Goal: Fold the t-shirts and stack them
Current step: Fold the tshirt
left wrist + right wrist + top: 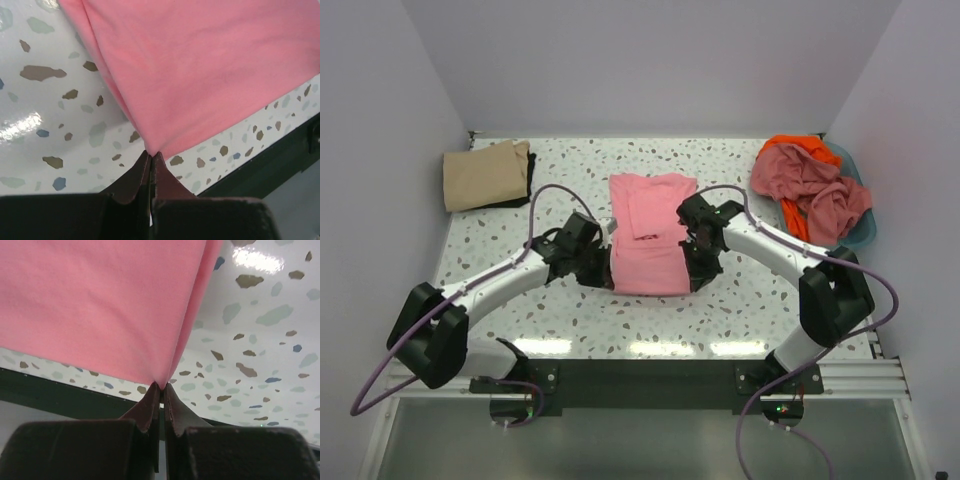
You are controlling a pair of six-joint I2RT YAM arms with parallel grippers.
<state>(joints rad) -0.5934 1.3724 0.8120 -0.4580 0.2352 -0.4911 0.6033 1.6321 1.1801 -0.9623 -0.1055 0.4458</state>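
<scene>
A light pink t-shirt lies in the middle of the speckled table, folded into a long strip. My left gripper is shut on its near left corner, which shows pinched at the fingertips in the left wrist view. My right gripper is shut on its near right corner, pinched the same way in the right wrist view. Both corners are lifted off the table. A folded tan t-shirt lies at the back left. Crumpled dusty pink and orange t-shirts are heaped at the back right.
A blue basket holds the heap at the back right, against the right wall. White walls close the table on three sides. The table's dark front edge runs just in front of the held shirt edge.
</scene>
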